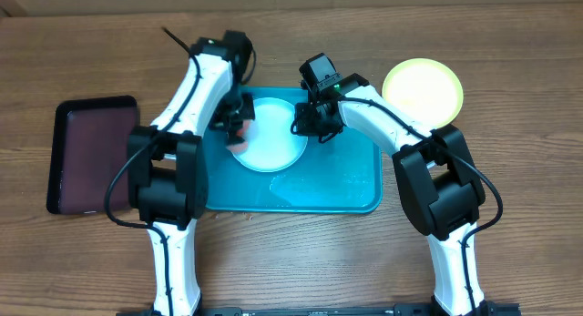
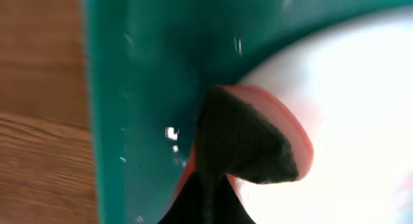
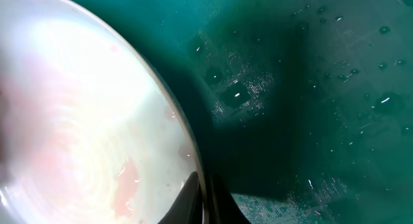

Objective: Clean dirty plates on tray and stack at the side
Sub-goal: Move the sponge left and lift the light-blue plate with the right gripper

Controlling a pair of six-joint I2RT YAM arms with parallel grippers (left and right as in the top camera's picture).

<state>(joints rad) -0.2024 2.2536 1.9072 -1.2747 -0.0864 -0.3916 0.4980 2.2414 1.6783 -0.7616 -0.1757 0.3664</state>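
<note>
A pale mint-white plate [image 1: 269,145] lies on the turquoise tray [image 1: 355,181]. My left gripper [image 1: 235,125] is shut on a red sponge with a dark scrub face [image 2: 248,143] and holds it just above the plate's left edge [image 2: 361,121]. My right gripper [image 1: 305,127] is shut on the plate's right rim, with one finger on each side of the rim [image 3: 205,198]. Faint red smears show on the plate [image 3: 77,121]. A lime green plate [image 1: 422,90] lies on the table to the right of the tray. A third plate is not in view.
A dark maroon tray [image 1: 91,152] lies on the wooden table to the left. The turquoise tray floor is wet with droplets [image 3: 310,88], and there is a pale wet patch near its front [image 1: 291,184]. The tray's left rim shows in the left wrist view [image 2: 103,121].
</note>
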